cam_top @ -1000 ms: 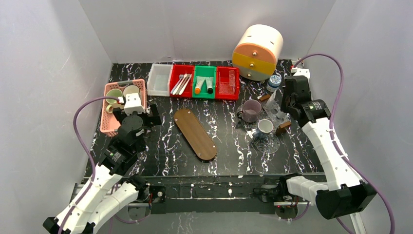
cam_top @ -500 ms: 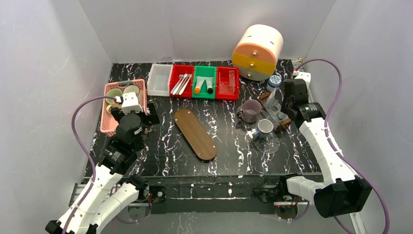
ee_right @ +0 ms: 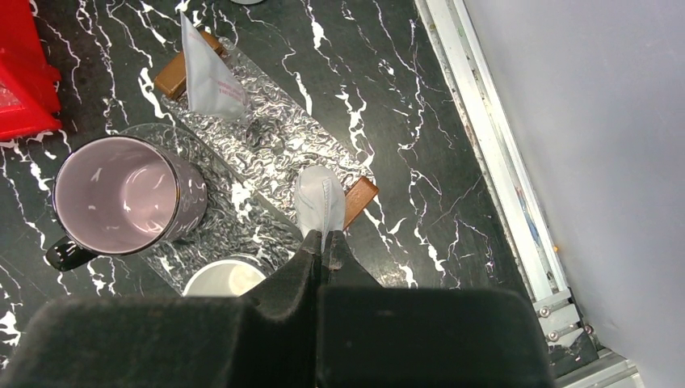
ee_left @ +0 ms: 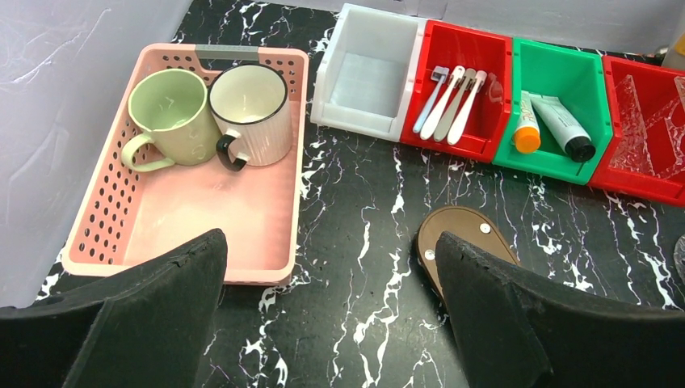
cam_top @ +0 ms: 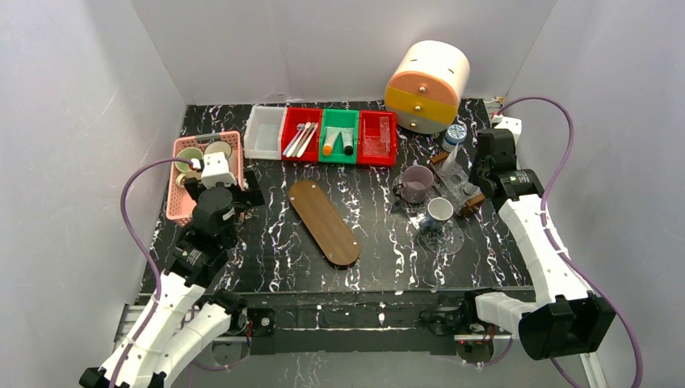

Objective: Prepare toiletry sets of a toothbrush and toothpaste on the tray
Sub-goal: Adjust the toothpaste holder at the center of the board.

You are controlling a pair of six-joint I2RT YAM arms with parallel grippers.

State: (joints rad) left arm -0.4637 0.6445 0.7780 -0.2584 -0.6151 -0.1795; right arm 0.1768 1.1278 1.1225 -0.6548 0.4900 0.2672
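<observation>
My right gripper [ee_right: 323, 238] is shut on the flat end of a small white toothpaste tube [ee_right: 320, 200]. The tube hangs over the near end of a clear textured tray [ee_right: 275, 137] with wooden handles [ee_right: 359, 200]. A second white tube [ee_right: 206, 74] stands at that tray's far end. White toothbrushes [ee_left: 452, 101] lie in a red bin [cam_top: 300, 139]. In the green bin [ee_left: 557, 77] lie an orange-capped tube [ee_left: 527, 128] and a dark-capped tube [ee_left: 564, 128]. My left gripper [ee_left: 331, 323] is open over bare table, with nothing between its fingers.
A brown oval board [cam_top: 325, 221] lies mid-table, to the right of the left gripper. The pink basket [ee_left: 97, 234] holds two mugs. A purple mug [ee_right: 121, 194] and a white cup [ee_right: 226, 279] stand beside the clear tray. A round drawer unit [cam_top: 426, 86] stands at the back.
My right wrist has shifted a little toward the back right, still shut on the tube. The left arm has barely moved.
</observation>
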